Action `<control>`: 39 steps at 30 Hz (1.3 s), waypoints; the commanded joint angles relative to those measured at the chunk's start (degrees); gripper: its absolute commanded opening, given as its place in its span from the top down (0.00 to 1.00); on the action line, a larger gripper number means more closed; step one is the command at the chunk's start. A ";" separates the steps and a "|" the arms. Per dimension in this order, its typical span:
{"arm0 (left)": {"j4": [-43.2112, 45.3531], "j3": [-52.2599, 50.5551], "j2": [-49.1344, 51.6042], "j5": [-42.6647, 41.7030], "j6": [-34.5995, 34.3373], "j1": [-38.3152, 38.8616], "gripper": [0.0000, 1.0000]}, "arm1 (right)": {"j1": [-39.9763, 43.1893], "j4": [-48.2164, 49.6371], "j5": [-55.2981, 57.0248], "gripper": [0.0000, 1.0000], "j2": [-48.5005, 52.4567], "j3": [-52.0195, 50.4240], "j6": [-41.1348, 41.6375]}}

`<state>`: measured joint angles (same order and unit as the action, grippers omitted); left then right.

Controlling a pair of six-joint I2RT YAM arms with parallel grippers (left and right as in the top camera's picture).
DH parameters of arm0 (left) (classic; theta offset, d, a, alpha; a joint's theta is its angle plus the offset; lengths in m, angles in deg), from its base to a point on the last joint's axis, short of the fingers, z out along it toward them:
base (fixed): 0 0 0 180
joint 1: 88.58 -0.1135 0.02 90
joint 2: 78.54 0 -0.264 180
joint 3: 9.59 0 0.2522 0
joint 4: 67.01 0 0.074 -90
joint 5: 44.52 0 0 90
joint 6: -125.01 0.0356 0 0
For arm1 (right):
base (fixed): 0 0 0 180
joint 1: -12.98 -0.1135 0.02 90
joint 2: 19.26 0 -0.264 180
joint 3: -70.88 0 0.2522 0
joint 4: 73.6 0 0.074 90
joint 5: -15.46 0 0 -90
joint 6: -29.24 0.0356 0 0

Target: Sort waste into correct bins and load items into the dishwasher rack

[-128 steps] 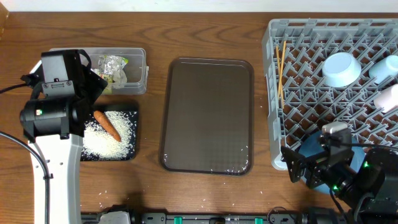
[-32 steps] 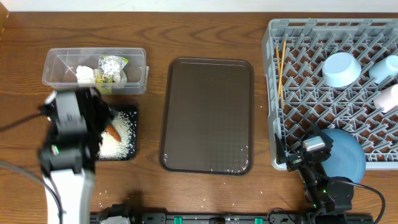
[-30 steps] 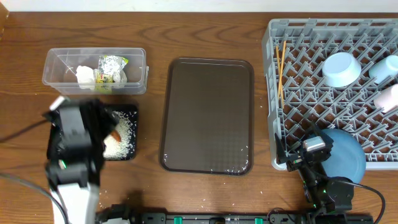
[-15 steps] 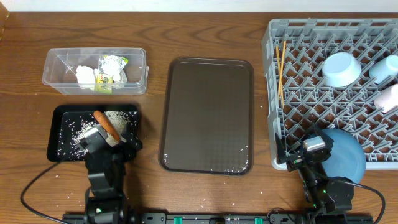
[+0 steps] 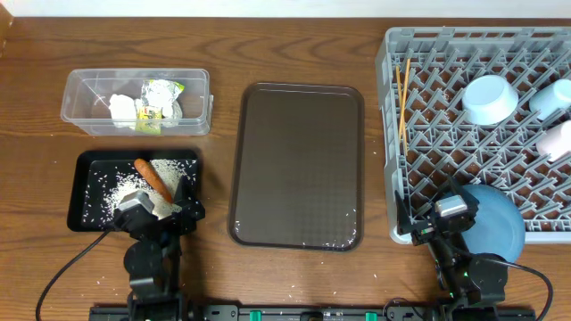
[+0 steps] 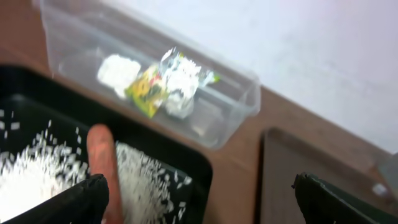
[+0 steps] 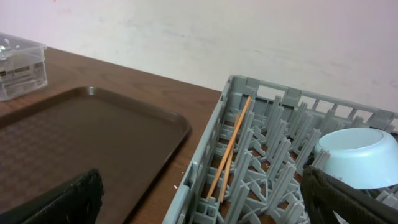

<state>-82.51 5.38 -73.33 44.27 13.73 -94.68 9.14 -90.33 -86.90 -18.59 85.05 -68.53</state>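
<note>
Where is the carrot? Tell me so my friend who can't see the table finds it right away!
Find the big brown tray in the middle of the table, then look to its left for the shallow black tray, nearer the robot than the clear tub. The carrot lies inside it on the white rice. It is the only orange, stick-shaped thing there.

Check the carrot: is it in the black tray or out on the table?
In. The carrot lies within the black tray, resting on the white rice; the overhead and left wrist views agree.
</note>
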 commanded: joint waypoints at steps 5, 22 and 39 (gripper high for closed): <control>-2.25 -0.98 -5.11 0.35 1.77 0.09 0.03 | -0.74 -0.26 0.31 0.01 -0.37 -0.09 -0.22; -2.27 -0.98 -4.48 0.35 1.75 0.07 0.03 | -0.74 -0.26 0.31 0.01 -0.37 -0.09 -0.22; -2.27 -0.98 -4.48 0.35 1.77 0.07 0.03 | -0.74 -0.26 0.31 0.01 -0.37 -0.09 -0.22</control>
<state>-82.51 5.38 -77.90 44.14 14.32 -94.68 9.14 -90.33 -86.90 -18.59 85.05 -68.53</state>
